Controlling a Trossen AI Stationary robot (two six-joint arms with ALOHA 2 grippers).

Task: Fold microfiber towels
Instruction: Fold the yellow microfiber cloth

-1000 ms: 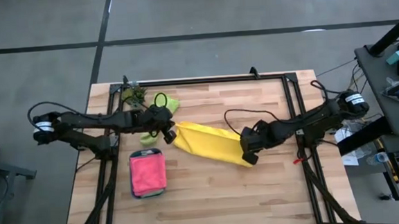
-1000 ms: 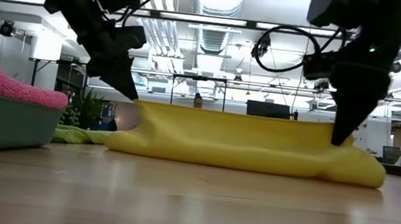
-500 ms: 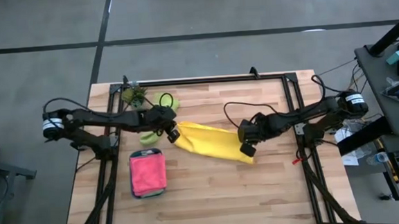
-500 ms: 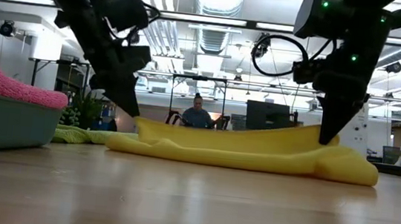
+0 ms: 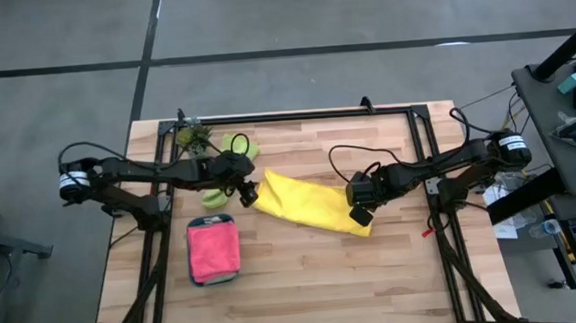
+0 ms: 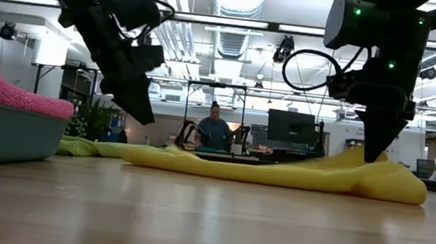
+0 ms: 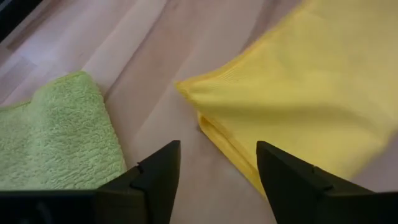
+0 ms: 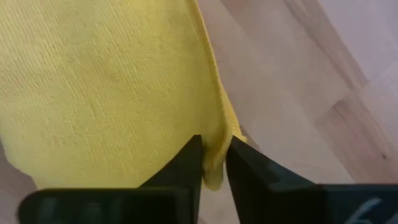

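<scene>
A yellow towel [image 5: 311, 202] lies folded along its length at the table's middle, slanting from far left to near right. My left gripper [image 5: 248, 192] hovers open just above its left end [image 7: 205, 93], which rests flat on the wood between and beyond the fingers. My right gripper [image 5: 359, 215] is shut on the towel's right end, which rises in a small hump [image 6: 367, 166]. A lime green towel [image 5: 237, 145] lies crumpled on the table behind and under the left gripper's arm. My right gripper pinches a fold at the edge of the yellow towel's right end [image 8: 214, 163] between its two fingers. The fingers [image 6: 377, 151] come steeply from above. That end is raised a little off the table, and the towel's remaining length lies flat on the table.
A teal tray [image 5: 191, 256] with a folded pink towel [image 5: 213, 248] stands near the left front. A small potted plant [image 5: 192, 137] sits at the far left corner. Bare wood lies in front of the yellow towel. A person sits far behind the table [image 6: 215, 128].
My left gripper has let go of the yellow towel's left end, which has dropped flat onto the table. The upper edge, held up taut between both grippers a second ago, has sunk onto the layer below; only the right end stays slightly raised.
</scene>
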